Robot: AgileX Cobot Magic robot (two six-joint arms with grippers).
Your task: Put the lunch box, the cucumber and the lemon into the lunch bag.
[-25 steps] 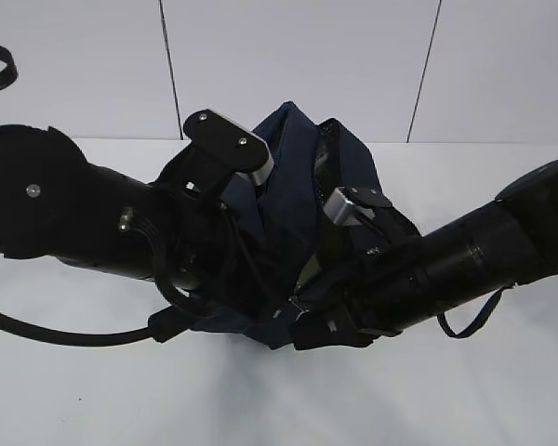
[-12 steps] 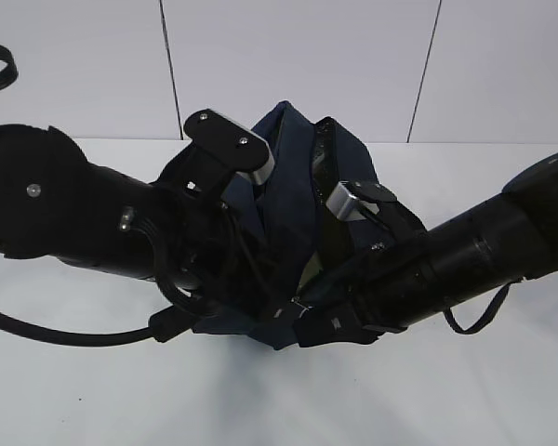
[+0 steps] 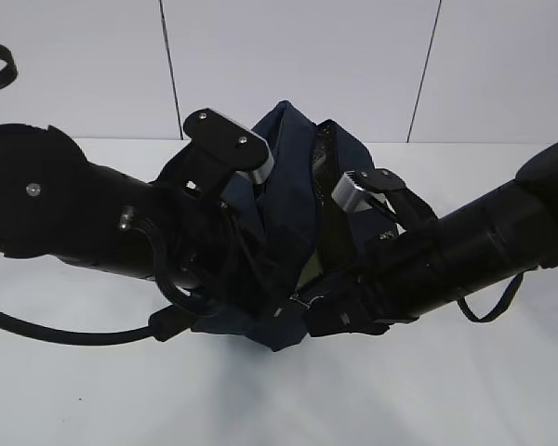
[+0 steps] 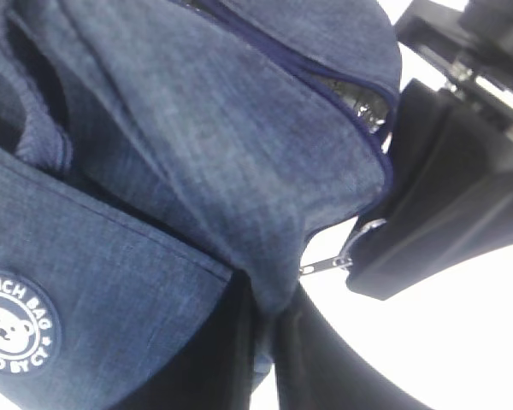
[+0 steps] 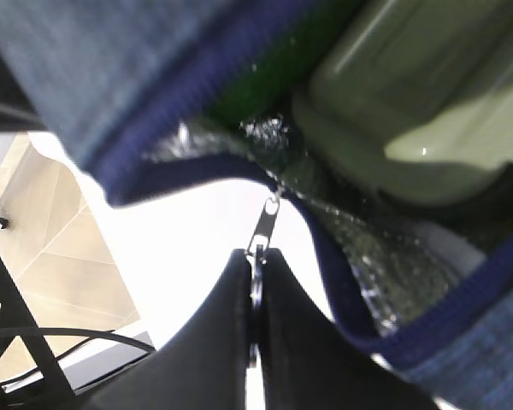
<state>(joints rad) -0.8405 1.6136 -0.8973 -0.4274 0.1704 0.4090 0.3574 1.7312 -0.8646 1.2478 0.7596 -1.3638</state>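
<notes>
lunch bag (image 3: 288,177): soft, limp fabric; slumps unless held.
right hand (image 5: 255,282): pinched shut on zipper pull (image 5: 262,224).
left hand (image 4: 265,342): closed on bag cloth.

This is looking like a lab test bench. Two black robot arms (image 3: 93,218) are working over a plain white counter (image 3: 279,390), with bare white wall panels (image 3: 298,65) standing behind.

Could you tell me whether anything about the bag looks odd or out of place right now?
Nothing looks damaged or spilled. The lunch bag is bunched between both arms, its mouth open, with the lunch box inside against the foil lining. The right gripper pinches the zipper pull.
</notes>
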